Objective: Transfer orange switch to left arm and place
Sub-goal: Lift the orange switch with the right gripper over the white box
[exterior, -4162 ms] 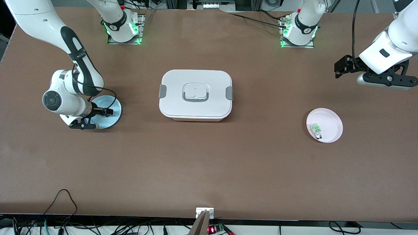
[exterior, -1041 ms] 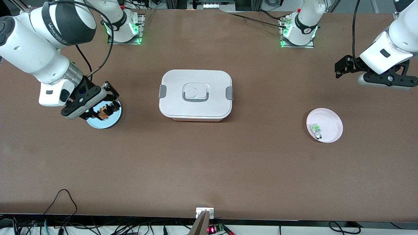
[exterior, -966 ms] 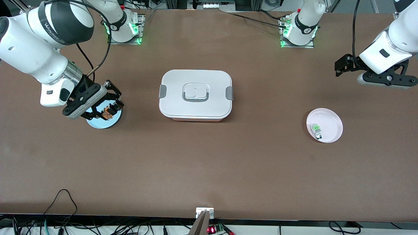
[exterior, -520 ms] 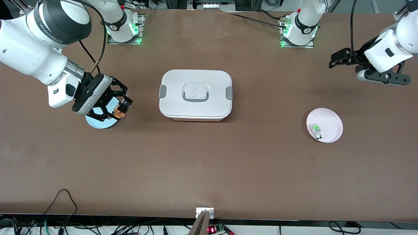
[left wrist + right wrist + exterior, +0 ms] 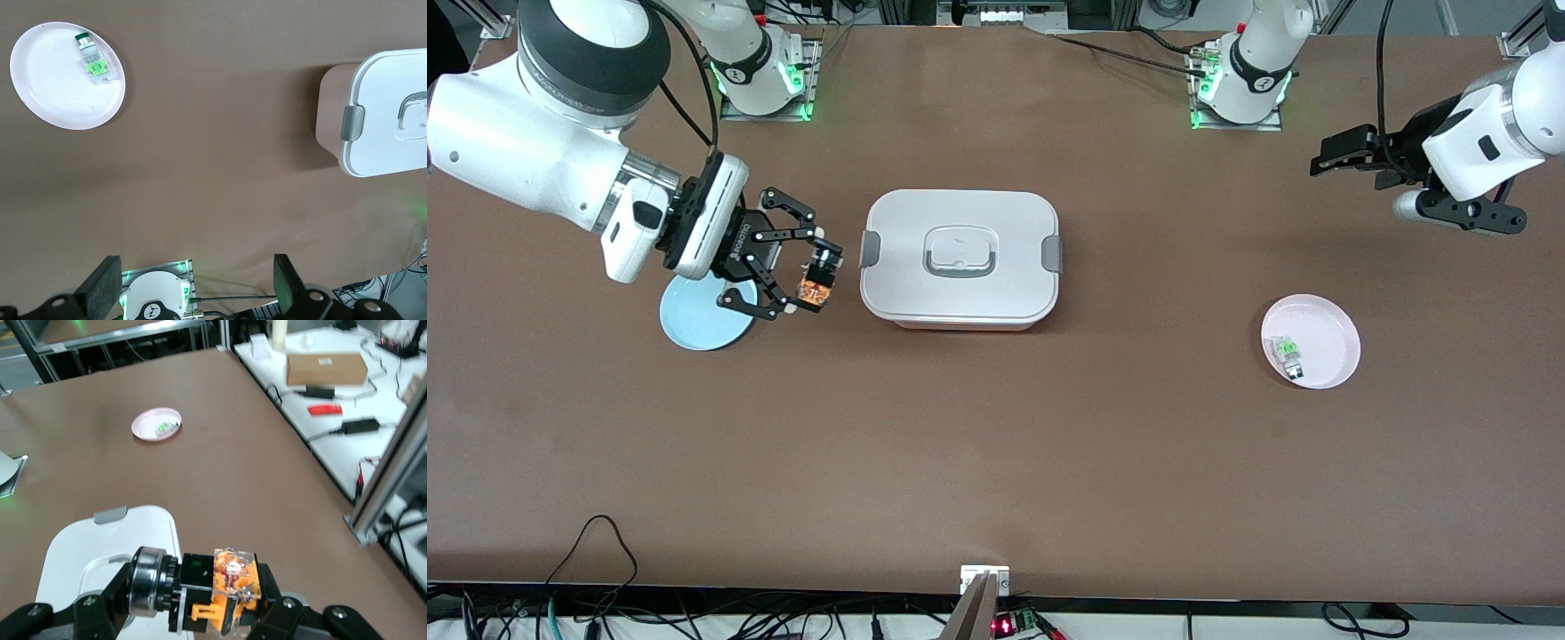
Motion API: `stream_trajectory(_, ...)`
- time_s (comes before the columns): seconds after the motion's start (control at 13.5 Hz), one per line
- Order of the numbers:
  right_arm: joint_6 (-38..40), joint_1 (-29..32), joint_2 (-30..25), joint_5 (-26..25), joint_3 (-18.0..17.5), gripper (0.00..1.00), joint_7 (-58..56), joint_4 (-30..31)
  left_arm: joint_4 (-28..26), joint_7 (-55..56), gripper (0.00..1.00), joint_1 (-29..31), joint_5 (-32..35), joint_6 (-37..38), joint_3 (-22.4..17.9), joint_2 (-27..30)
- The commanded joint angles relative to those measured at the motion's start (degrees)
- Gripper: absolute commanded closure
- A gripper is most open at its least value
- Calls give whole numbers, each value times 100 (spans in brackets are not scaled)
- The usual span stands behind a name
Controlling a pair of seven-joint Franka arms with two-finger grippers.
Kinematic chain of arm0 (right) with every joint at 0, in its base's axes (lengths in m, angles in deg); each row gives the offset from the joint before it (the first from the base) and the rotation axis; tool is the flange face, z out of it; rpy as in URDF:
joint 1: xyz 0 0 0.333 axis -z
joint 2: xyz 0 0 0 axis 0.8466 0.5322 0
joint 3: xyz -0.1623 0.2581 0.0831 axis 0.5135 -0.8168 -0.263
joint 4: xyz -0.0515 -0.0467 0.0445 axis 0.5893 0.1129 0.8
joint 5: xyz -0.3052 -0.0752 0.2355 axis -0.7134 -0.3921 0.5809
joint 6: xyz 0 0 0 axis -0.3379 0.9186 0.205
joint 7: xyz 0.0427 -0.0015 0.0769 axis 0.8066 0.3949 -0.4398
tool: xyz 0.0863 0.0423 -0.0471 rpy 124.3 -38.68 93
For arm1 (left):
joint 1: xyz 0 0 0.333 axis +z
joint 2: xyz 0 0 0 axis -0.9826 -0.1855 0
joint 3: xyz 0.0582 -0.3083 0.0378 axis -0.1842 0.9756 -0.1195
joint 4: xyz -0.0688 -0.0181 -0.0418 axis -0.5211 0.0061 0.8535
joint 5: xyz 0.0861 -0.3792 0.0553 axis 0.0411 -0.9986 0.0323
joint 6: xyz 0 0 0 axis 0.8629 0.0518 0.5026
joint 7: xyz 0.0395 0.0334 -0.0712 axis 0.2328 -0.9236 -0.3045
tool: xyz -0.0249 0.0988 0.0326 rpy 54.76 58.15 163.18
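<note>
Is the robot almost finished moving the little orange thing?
Not yet. Done: the orange switch is off the blue plate. In hand: the right gripper holds it up beside the box. Left: passing it to the open left gripper, waiting near its own end.

A pale pink round plate [image 5: 47,90] lay in one corner of the frame on the brown tabletop [image 5: 213,167], holding a small pale grey switch with a green part [image 5: 92,59] near its rim. Well apart from it, a large white lidded box [image 5: 380,80] was cut off by the frame's edge, its grey side clasp [image 5: 353,124] facing the plate. The left gripper [image 5: 195,267] spread its black fingers [image 5: 103,290] wide along another edge, empty, with the arm's green-lit base [image 5: 157,303] between them.
</note>
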Motion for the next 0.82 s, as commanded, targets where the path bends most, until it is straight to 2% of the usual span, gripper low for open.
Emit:
stream_trajectory(0.0, -106, -11, 56, 877, -55, 70, -1099, 13, 154, -11, 0, 55, -476, 232, -4, -145)
stream_trajectory(0.15, -124, -20, 196, 1642, -55, 70, -2066, 39, 172, -3, 0, 239, -1117, 487, -4, -320)
stream_trajectory(0.22, -115, -11, 231, 1872, -55, 70, -2323, 57, 172, -11, 0, 335, -1398, 679, -4, -434)
stream_trajectory(0.37, -72, -20, 319, 1953, -55, 70, -2631, 48, 172, -20, 0, 546, -1943, 1110, -4, -706)
stream_trajectory(0.74, -80, -29, 363, 2601, -528, 70, -2729, 48, 128, -247, 0, 881, -2701, 1472, 5, -1234)
